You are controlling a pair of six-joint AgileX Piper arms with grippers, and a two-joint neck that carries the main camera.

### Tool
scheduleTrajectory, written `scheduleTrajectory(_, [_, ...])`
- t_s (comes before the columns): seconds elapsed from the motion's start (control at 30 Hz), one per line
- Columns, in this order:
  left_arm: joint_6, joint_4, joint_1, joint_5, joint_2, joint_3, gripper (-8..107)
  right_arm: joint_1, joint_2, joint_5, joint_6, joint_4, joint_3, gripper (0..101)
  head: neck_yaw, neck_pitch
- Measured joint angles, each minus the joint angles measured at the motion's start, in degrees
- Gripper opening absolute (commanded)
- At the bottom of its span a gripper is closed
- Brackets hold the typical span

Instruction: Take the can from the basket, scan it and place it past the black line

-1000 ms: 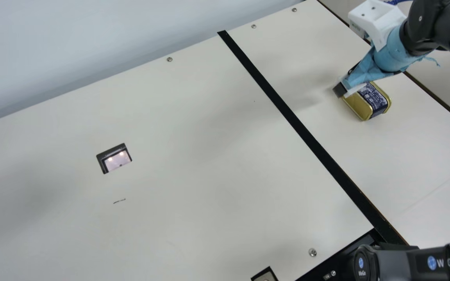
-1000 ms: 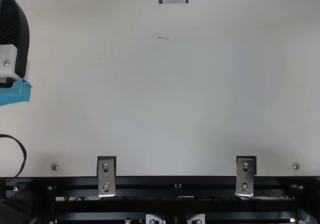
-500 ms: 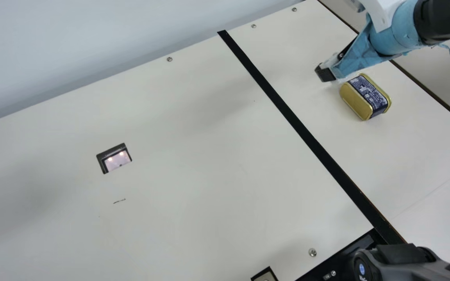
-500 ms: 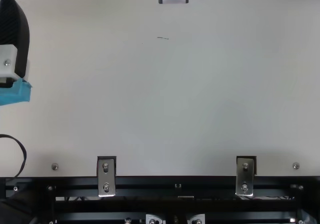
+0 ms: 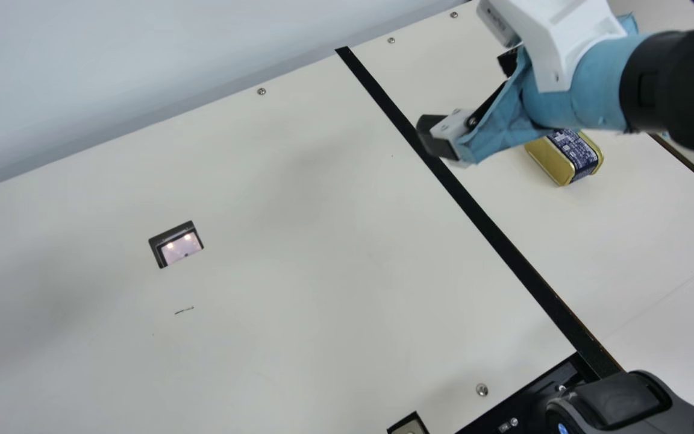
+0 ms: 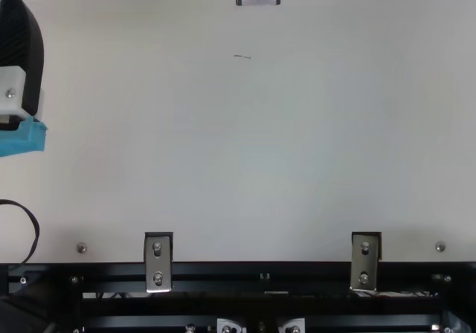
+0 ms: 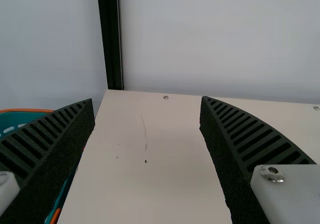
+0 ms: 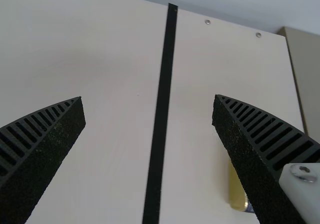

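Black line: main view, runs diagonally across the cream table.
Can: main view, gold with a dark blue label, sitting on the table past the line, well apart from the scan window. Blue wrap on the right gripper hides a bit of it.
Scan window: main view, set into the table, 2 small lights glowing in it.
Right gripper: main view, above the table, jaws apart, 1 fingertip overlapping the line from this angle.
Left gripper: top view, partly in at the left edge, 1 black ribbed finger plus white block and blue wrap.
Metal brackets: top view, 2 of them at the table's edge.
Left jaws: left wrist view, spread wide, table and pale wall visible through the gap.
Basket: left wrist view, teal with an orange rim, partly behind 1 finger.
Right jaws: right wrist view, also wide apart, line visible between them, can peeking out from behind 1 finger.
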Motion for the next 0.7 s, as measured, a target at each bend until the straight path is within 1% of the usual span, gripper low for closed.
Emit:
scheduleTrajectory(0.13, [0.0,0.0,0.0,0.0,0.0,0.0,90,4.3,-1.4,-1.4,4.5,-0.5,2.4,101,0.0,0.3])
scheduleTrajectory(0.3, [0.0,0.0,0.0,0.0,0.0,0.0,90,10.0,-1.4,-4.2,11.2,-2.7,4.9,101,0.0,0.3])
scheduleTrajectory(0.4, [0.0,0.0,0.0,0.0,0.0,0.0,90,13.4,-0.9,-6.6,15.9,-4.0,5.8,101,0.0,0.3])
scheduleTrajectory(0.5, [0.0,0.0,0.0,0.0,0.0,0.0,90,16.8,0.5,-8.6,20.3,-5.8,5.7,101,0.0,0.3])
scheduleTrajectory(0.63, [0.3,-0.4,0.3,-0.2,-0.2,-0.3,90,19.9,2.8,-11.6,26.3,-9.1,4.3,101,0.0,0.0])
scheduleTrajectory(0.67, [0.9,-0.9,0.9,-0.6,-0.2,-0.5,90,20.1,2.9,-11.6,27.1,-9.3,4.4,101,0.0,0.0])
scheduleTrajectory(0.7, [1.8,-1.8,1.3,-0.8,-0.1,-1.0,90,20.1,2.9,-10.6,27.7,-9.3,4.4,101,0.0,0.0])
